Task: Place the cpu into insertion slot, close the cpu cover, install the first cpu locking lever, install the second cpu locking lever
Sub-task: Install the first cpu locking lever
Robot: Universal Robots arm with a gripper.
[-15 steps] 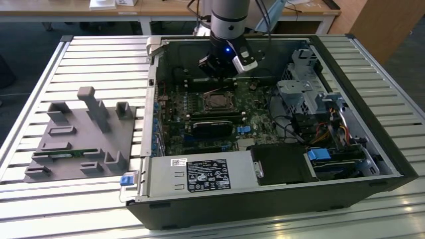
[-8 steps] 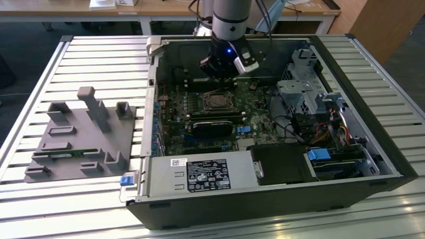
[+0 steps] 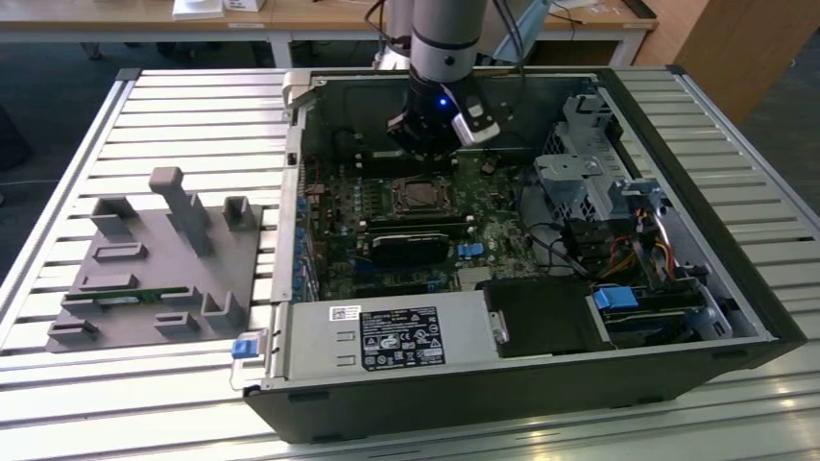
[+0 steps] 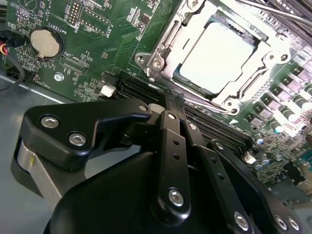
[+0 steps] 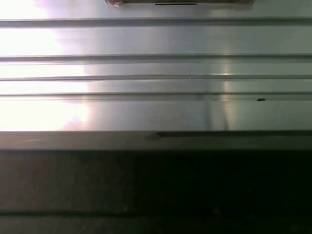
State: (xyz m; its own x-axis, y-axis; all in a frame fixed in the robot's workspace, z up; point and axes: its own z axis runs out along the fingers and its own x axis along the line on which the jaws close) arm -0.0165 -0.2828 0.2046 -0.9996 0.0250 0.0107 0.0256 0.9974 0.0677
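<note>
Gripper [image 4: 168, 109] hangs above the motherboard [image 4: 97, 58], fingers [image 4: 171, 146] pressed together, holding nothing. Cpu [image 4: 219, 56] sits in the slot just beyond the fingertips, cover [image 4: 168, 41] closed flat around it.

1. In the second wrist view the gripper [image 4: 168, 105] body hides the motherboard [image 4: 87, 53] beneath it; its fingertips are not distinguishable.
2. The cpu cover [image 4: 222, 48] is cut off by the picture's edge.
3. In the exterior view the cpu [image 3: 417, 195] is perhaps seated, too small to tell.
</note>
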